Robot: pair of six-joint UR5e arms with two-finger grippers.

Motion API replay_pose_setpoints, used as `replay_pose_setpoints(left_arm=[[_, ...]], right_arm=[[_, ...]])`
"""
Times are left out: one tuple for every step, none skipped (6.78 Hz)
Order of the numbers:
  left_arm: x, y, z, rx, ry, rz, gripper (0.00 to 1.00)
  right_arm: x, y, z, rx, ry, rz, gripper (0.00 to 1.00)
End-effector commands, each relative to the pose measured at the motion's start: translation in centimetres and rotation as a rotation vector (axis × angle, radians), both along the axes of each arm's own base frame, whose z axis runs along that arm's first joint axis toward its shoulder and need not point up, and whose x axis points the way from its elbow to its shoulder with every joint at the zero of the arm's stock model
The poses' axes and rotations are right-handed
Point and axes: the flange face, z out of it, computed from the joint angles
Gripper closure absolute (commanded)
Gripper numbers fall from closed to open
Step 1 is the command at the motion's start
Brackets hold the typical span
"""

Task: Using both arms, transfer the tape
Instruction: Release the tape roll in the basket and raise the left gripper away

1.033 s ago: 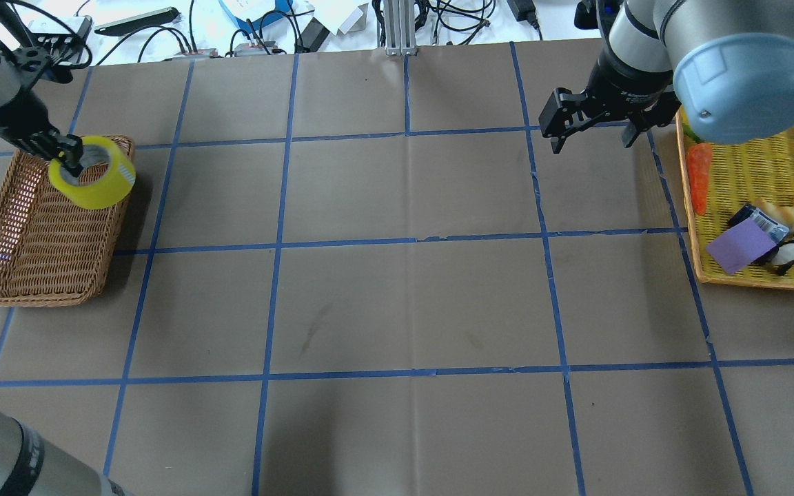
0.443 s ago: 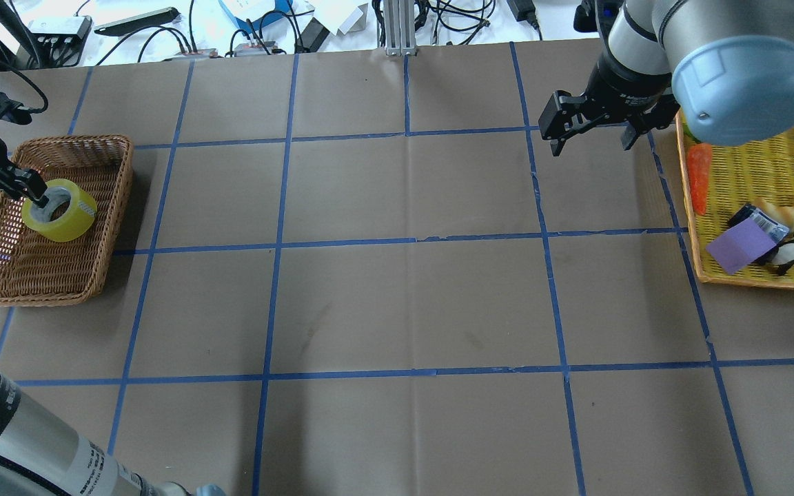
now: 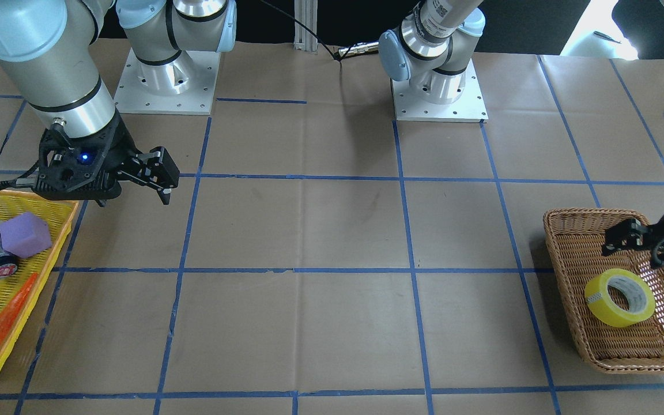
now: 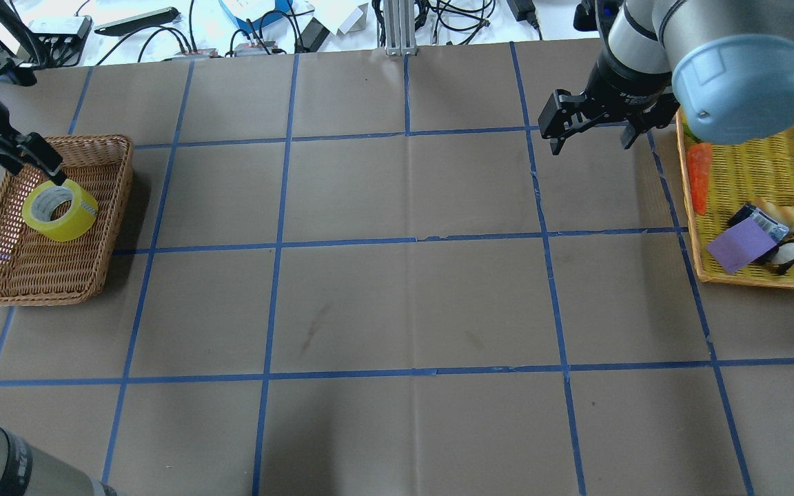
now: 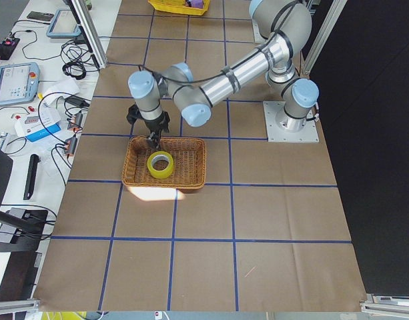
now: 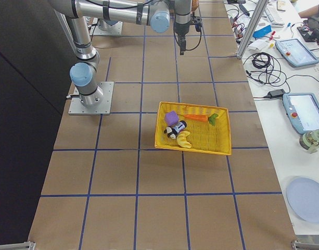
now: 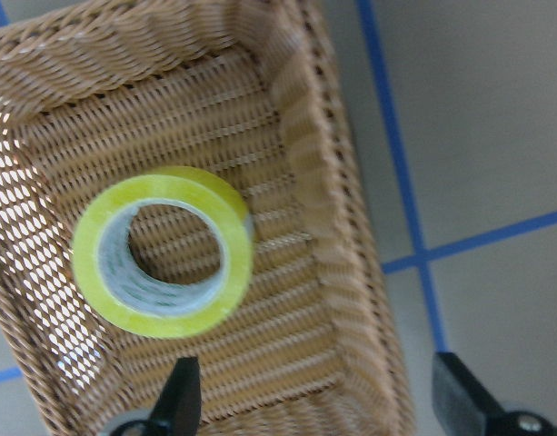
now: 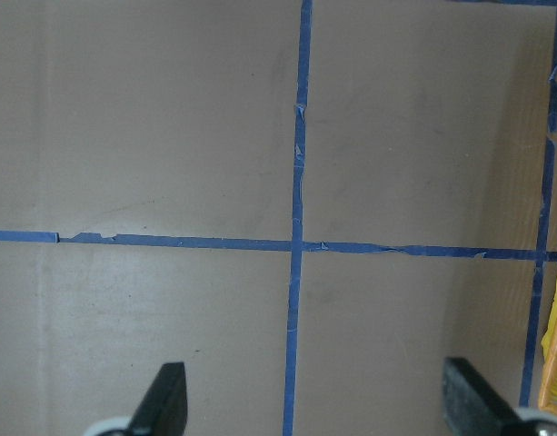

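Overhead exterior, tape ring [image 4: 70, 226] in woven basket [image 4: 122, 180], left fingers [image 4: 46, 156] released, right fingers [image 4: 553, 125] released

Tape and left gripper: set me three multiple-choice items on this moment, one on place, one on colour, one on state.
1. Where is the tape?
A. on bare paper
B. in the basket
C. held aloft

2. What colour is the tape?
A. yellow
B. blue
C. red

3. How do the jaws of the left gripper stand?
A. shut on the tape
B. shut and empty
C. open, off the tape

Answers:
1. B, it lies flat on the basket's weave.
2. A, its band is yellow round a pale core.
3. C, the left wrist view shows both jaws wide apart, with the tape lying free beyond them.
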Motion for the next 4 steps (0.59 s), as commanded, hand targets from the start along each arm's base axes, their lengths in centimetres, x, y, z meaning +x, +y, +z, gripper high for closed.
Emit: replay_pose_setpoints(left_arm=[[-16.4, 4.5, 8.1, 0.035, -0.01, 0.132, 0.1], [-22.0, 7.7, 10.5, 0.021, -0.033, 0.217, 0.1], [-26.1, 10.3, 11.5, 0.011, -0.047, 0.23, 0.09], [-28.4, 12.2, 10.2, 0.026, -0.059, 0.294, 0.08]], right_arm=[[0.0, 0.0, 0.0, 0.0, 0.0, 0.001, 0.0], [-0.2, -0.1, 0.0, 0.0, 0.0, -0.002, 0.0], [-0.2, -0.1, 0.0, 0.0, 0.0, -0.004, 0.0], [-0.2, 0.0, 0.0, 0.001, 0.0, -0.004, 0.0]])
